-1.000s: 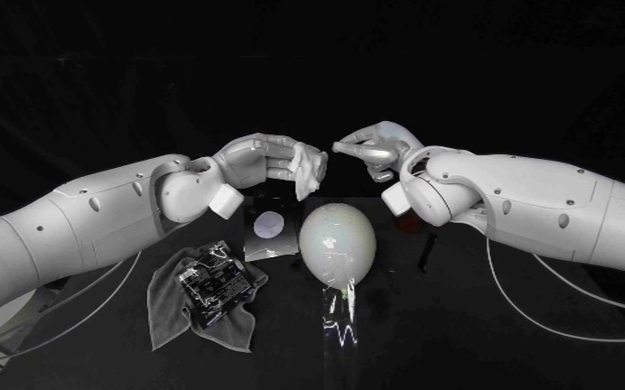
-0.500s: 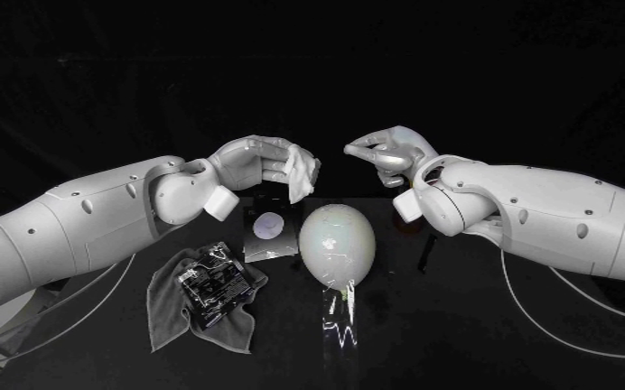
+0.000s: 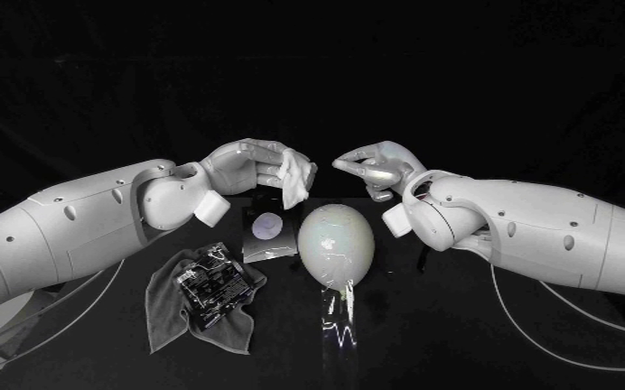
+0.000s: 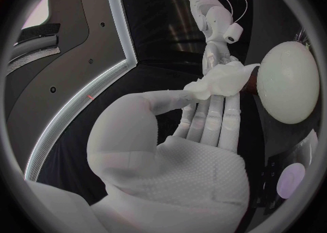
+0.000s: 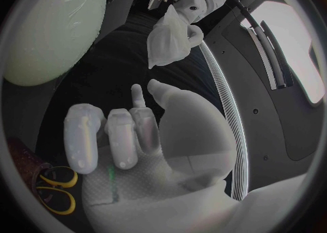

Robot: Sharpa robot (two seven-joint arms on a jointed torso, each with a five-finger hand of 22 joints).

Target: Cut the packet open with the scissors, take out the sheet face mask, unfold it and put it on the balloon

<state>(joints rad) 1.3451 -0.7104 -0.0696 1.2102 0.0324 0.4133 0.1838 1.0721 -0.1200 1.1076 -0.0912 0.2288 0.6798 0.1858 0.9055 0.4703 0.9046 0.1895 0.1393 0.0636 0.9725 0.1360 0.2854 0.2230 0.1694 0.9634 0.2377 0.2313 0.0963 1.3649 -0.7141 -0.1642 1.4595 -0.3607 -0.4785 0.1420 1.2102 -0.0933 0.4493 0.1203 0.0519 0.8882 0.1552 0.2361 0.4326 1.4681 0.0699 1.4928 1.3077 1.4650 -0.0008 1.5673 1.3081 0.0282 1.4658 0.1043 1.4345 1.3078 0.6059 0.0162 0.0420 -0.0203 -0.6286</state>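
Evidently the step in hand was the unfolding: the left hand pinched the sheet face mask, a folded white wad, in the air above and just behind the balloon. The right hand hung across from it, fingers curled in on nothing and apart from the mask. To do this well, I judged, the right hand should open and take a free corner of the wad on the side away from the left's pinch. Both should then draw apart slowly and level, so that the layers peel rather than tear. The sheet would best be spread right over the balloon, which lay on its side on the black table and was held to it by clear tape. The packet lay flat just beside the balloon, toward the robot's left, with a grey cloth nearer the robot. The head view gave the gap between the two hands and their height over the balloon. The left wrist view showed the mask trapped between thumb and fingertips, bunched, with loose lobes hanging free. The right wrist view showed the yellow-handled scissors standing in a red-brown cup near that arm, and the empty curl of that hand.
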